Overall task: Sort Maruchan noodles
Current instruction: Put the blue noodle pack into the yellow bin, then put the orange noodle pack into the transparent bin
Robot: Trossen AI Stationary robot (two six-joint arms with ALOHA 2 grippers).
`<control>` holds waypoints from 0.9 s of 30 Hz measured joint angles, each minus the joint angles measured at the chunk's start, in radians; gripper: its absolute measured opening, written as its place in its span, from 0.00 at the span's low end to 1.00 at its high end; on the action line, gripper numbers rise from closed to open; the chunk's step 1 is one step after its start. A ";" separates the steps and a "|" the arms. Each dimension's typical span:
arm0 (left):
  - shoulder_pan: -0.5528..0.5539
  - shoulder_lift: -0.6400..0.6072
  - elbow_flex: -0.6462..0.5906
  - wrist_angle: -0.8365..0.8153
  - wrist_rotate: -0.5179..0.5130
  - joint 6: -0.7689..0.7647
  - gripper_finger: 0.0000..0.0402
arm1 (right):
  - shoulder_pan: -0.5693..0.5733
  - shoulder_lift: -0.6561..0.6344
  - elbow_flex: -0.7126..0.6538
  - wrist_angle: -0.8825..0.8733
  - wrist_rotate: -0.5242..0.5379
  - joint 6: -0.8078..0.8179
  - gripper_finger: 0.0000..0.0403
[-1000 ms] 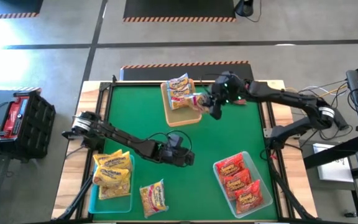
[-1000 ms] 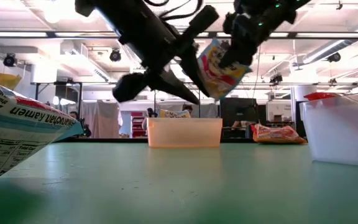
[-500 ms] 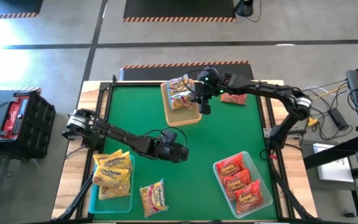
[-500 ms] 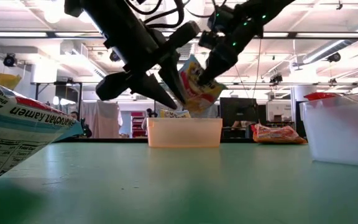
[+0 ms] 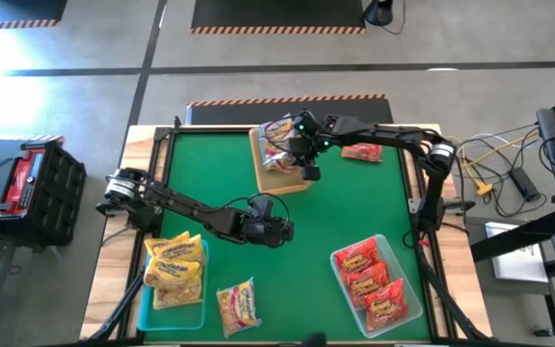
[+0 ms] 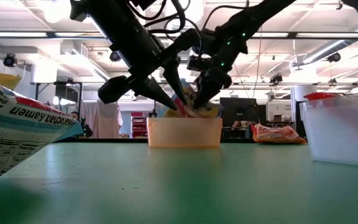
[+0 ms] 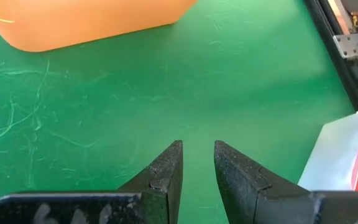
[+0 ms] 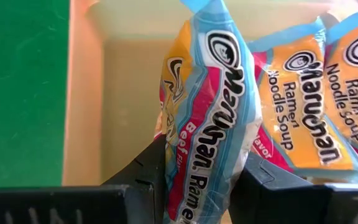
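Held packet: "Maruchan Ramen", "Beef"
Neighbouring packet: "Maruchan Ramen Noodle Soup"
Near packet: upside-down "Ramen", with nutrition panel too small to read

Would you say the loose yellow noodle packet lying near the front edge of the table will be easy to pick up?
The yellow packet lies flat on the green table, so fingers may struggle to get under it. Its glossy, crinkly wrapper looks slippery and likely to slide if pushed. The similar packet in the right gripper keeps its shape, so it probably holds a stiff, breakable block.
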 joint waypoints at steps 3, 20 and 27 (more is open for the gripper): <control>0.002 0.000 0.000 0.003 0.000 -0.002 0.19 | -0.002 0.031 0.022 0.000 0.019 -0.002 0.27; 0.020 0.001 -0.005 -0.004 0.000 -0.011 0.19 | -0.004 0.024 0.069 0.053 0.264 0.029 0.50; 0.042 -0.047 -0.107 0.025 0.013 -0.023 0.19 | -0.032 -0.043 0.069 0.087 0.187 0.145 0.50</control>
